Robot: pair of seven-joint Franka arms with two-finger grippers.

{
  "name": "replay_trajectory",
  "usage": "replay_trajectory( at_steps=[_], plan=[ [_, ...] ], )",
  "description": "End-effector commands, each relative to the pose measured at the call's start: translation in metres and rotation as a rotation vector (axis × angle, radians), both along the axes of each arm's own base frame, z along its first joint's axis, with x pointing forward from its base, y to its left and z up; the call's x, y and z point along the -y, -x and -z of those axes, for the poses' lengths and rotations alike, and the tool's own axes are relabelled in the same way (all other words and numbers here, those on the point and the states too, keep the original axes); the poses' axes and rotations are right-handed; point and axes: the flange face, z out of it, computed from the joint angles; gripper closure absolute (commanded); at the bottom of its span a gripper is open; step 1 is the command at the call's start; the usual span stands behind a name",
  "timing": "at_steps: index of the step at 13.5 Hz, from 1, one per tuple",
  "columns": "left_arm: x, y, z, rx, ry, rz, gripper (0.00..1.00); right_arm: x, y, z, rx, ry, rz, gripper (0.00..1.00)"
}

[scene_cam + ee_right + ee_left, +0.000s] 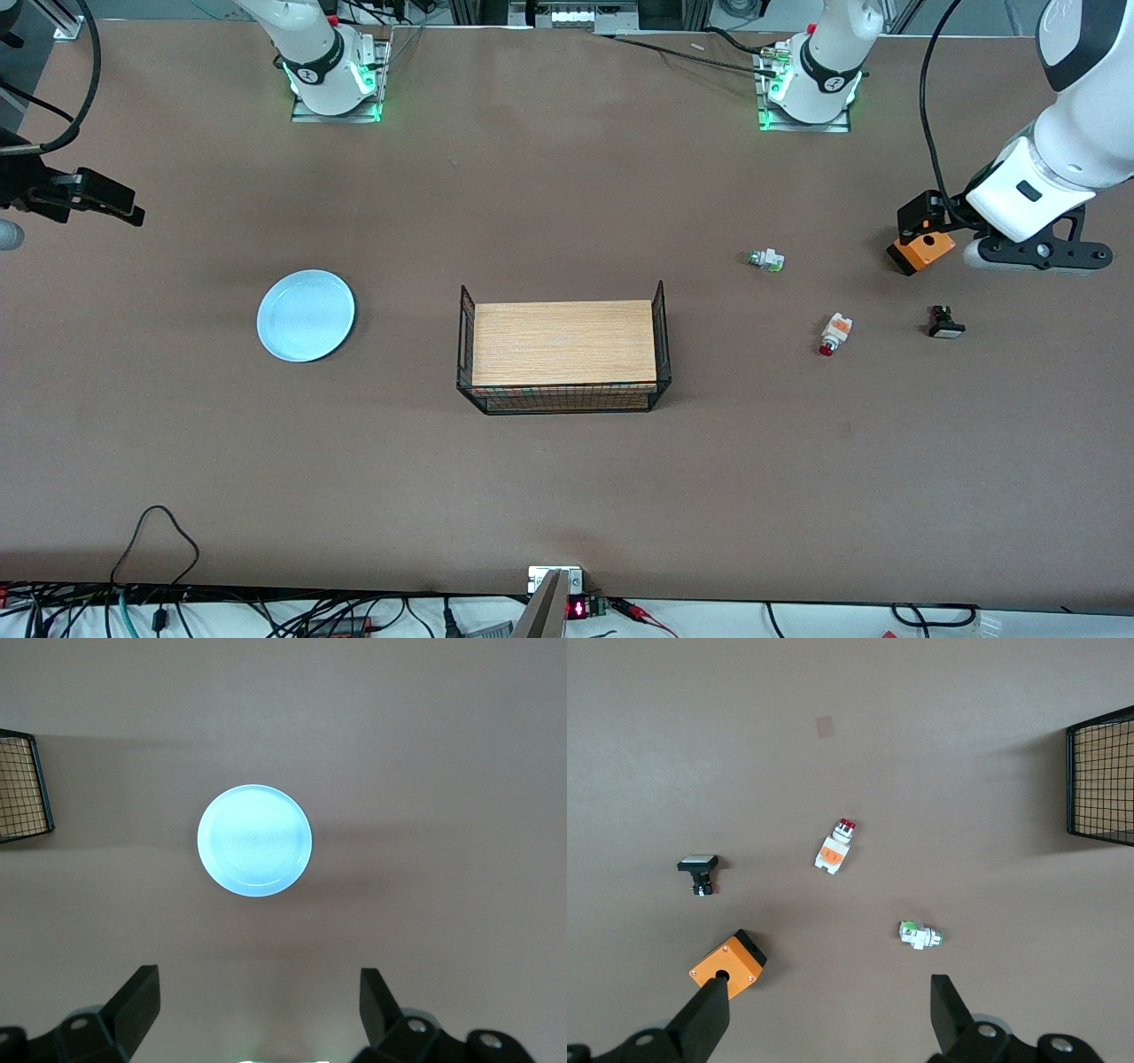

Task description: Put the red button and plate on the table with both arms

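The red button [834,334] lies on its side on the table [567,470], toward the left arm's end; it also shows in the left wrist view [835,847]. The pale blue plate [306,315] lies flat on the table toward the right arm's end and shows in the right wrist view [254,840]. My left gripper [828,1014] is open and empty, up in the air over the table beside an orange box [921,252]. My right gripper [257,997] is open and empty, high over the table beside the plate.
A wood-bottomed black wire basket [563,354] stands mid-table. A green-tipped white part [766,260] and a black-and-white part [944,322] lie near the red button. Cables run along the table's front edge [159,532].
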Motion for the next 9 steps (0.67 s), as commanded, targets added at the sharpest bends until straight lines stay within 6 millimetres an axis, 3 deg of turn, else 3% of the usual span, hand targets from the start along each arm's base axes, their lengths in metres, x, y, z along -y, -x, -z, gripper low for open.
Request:
replay_trajectory(
  at_steps=[1,9],
  plan=[
    [-0.0003,0.0049,-0.0038,-0.001,-0.017,0.018,0.0,-0.002,0.0099,-0.0056,0.009,0.012,-0.036,0.0],
    [-0.0003,0.0049,-0.0038,-0.001,-0.017,0.018,0.0,-0.0007,0.0098,-0.0067,0.004,0.01,-0.019,0.0]
  ],
)
